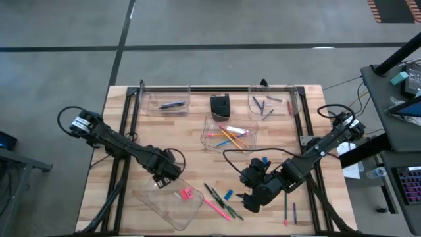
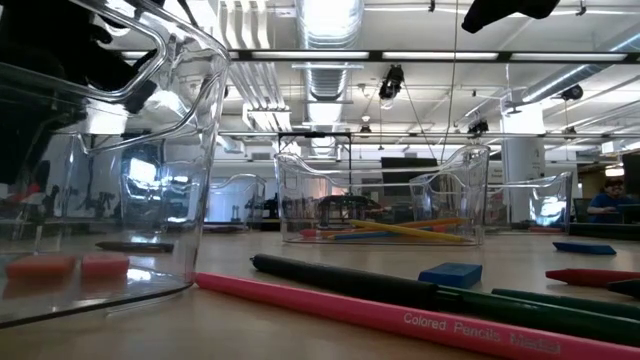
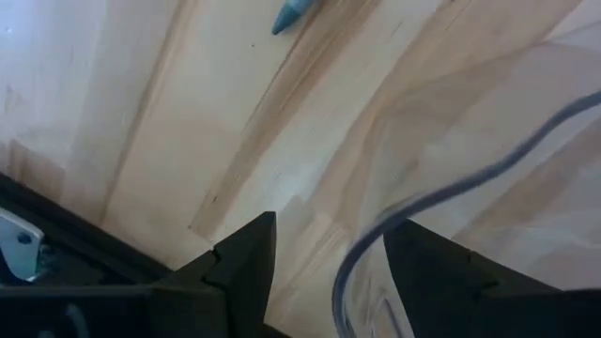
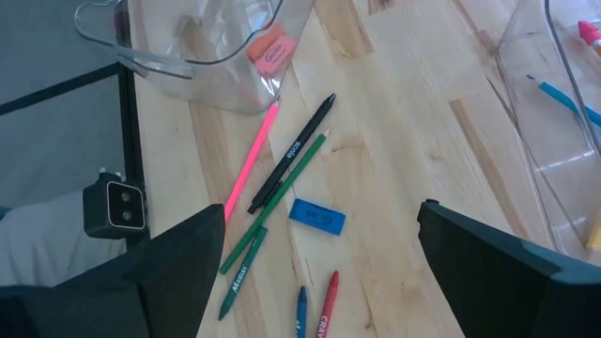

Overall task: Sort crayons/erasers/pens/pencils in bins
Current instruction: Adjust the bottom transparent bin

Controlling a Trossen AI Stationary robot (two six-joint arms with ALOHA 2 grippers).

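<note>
A clear bin (image 1: 172, 204) at the near left holds two pink erasers (image 1: 186, 193). My left gripper (image 1: 164, 172) is open at this bin's far-left rim. The rim (image 3: 441, 192) runs between its fingers in the left wrist view. My right gripper (image 1: 253, 194) is open and empty, just right of a loose cluster on the table. The cluster is a blue eraser (image 4: 317, 216), a dark pen (image 4: 293, 155), a pink pencil (image 4: 249, 160) and green pencils (image 4: 246, 246). A red crayon (image 4: 324, 308) and a blue one (image 4: 301, 310) lie beside them. My left gripper has the near-left bin's clear rim (image 3: 352, 258) between its open fingers. It comes from the table's left side. Whether a finger touches the rim I cannot tell.
A bin (image 1: 166, 100) with a pen stands at the far left. A bin (image 1: 273, 102) with crayons stands at the far right, and a bin (image 1: 229, 131) with pencils in the middle. A black box (image 1: 220, 105) sits between the far bins. A blue eraser (image 1: 265, 160) and two sticks (image 1: 289, 212) lie at the right.
</note>
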